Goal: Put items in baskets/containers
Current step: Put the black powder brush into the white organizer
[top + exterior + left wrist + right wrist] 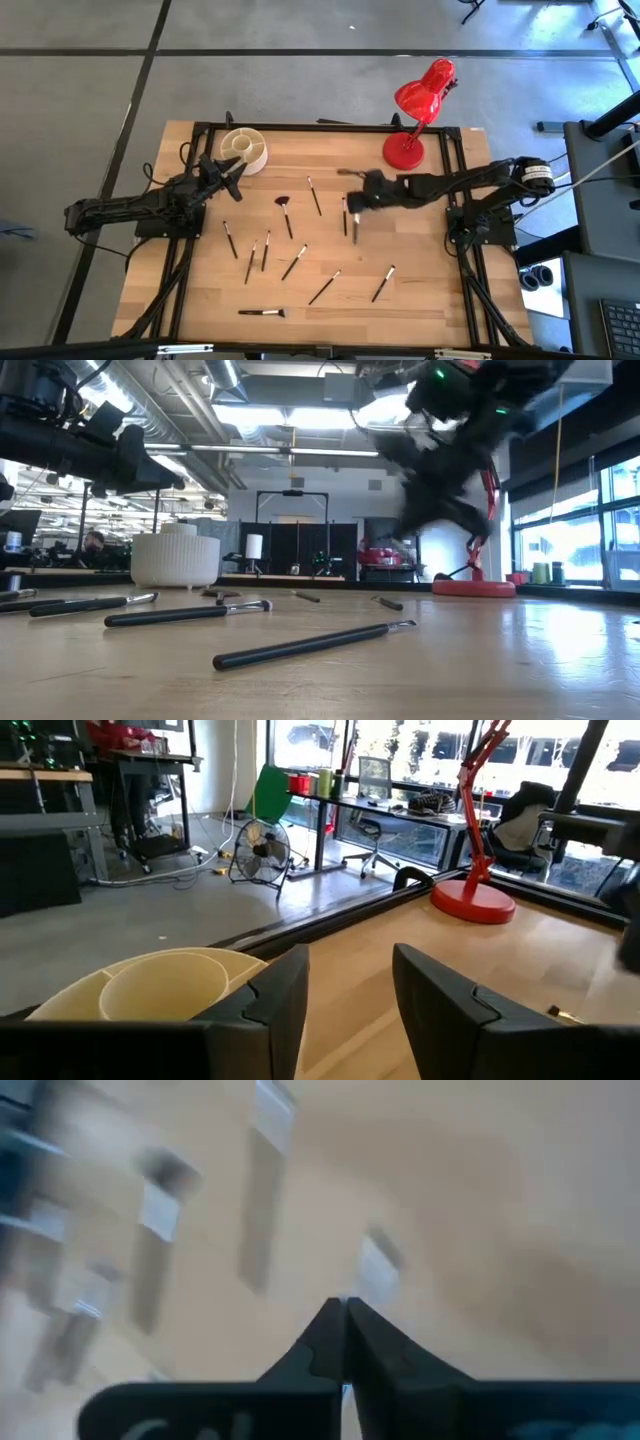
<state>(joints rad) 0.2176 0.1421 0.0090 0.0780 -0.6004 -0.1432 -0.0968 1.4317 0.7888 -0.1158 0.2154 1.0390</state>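
Right gripper (pixel 352 203), reached out over the middle of the table (pixel 420 300), has its two fingers (pixel 318 1342) pressed together in the right wrist view. Whether a brush is pinched between them cannot be told. One brush (pixel 354 230) lies or hangs directly at 6 o'clock of this claw.

Left gripper (pixel 235 172) sits just beside the cream-white cup (pixel 244 148), at 7 o'clock of it. Its fingers are partly open with nothing between them, as the left wrist view shows.

**Container.** The cup stands at 11 o'clock on the table, well apart from the red lamp (pixel 405 150) at 1 o'clock. Its dividers are visible from above and no brush shows inside it.

**Items.** About eleven makeup brushes lie loose on the wood, scattered from the centre toward 6 and 7 o'clock:
- a fan-tipped brush (pixel 285 215) is near the centre;
- a horizontal brush (pixel 262 313) is closest to the front edge;
- a slanted brush (pixel 382 284) is toward 5 o'clock.

**Progress.** Judged from this layout, the task is at or near its start. Nothing is visibly in the cup, and essentially all the brushes remain to be picked up and carried to 11 o'clock.
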